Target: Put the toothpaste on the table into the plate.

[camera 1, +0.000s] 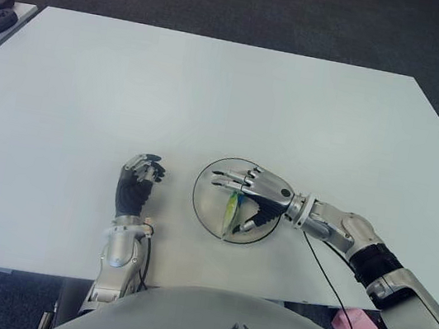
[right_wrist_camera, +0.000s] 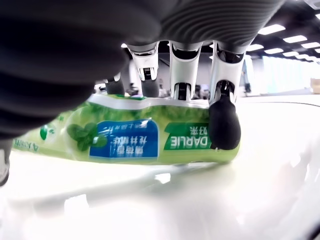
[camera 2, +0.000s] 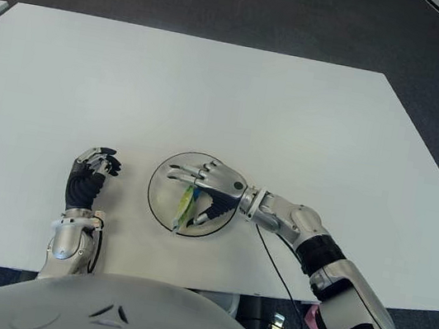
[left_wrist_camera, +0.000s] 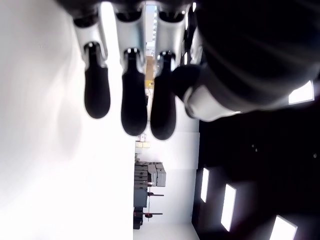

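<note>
Placing step judged nearly finished: right hand (camera 1: 258, 196) low and centre-right in the eye view over the plate (camera 1: 206, 208), fingers (right_wrist_camera: 224, 122) open over the green toothpaste (camera 1: 232, 208) inside the rim. Next, probably, a lift clear without dragging the tube. Left hand (camera 1: 137, 181) just left of the plate above the desk (camera 1: 213, 97), fingers curled, holding nothing.

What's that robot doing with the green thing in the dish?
The robot's right hand is over the plate near the front of the white table, with its fingers open over a green toothpaste tube. The tube is already down inside the plate, and the hand has let go of it. The left hand shows to the left of the plate, fingers curled, holding nothing.
</note>
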